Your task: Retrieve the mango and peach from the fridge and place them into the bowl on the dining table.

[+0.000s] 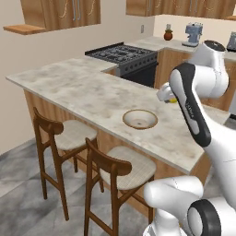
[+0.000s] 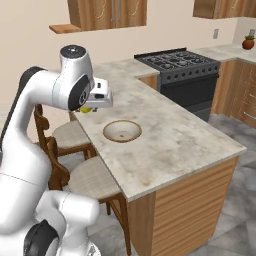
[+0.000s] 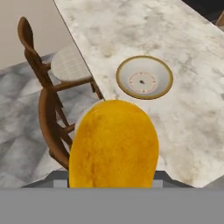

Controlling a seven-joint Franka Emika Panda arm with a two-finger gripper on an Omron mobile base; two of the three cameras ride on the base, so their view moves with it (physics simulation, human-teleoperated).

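My gripper (image 2: 91,107) is shut on the mango (image 3: 113,144), a smooth yellow-orange fruit that hides both fingertips in the hand view. A sliver of the mango (image 1: 172,99) shows under the hand in the left base view. It hangs in the air over the stool-side edge of the dining table (image 2: 170,135). The white bowl (image 3: 144,78) with a gold-brown rim stands empty on the table, a short way ahead of the fruit. That bowl (image 1: 140,119) (image 2: 122,131) lies lower than the hand and apart from it. The peach and the fridge are out of view.
Two wooden cushioned stools (image 1: 60,133) (image 1: 117,168) stand along the table's near side, under the hand. A black gas stove (image 2: 180,62) sits on the far counter. A coffee machine (image 1: 193,34) and a small potted plant (image 1: 168,33) stand at the back.
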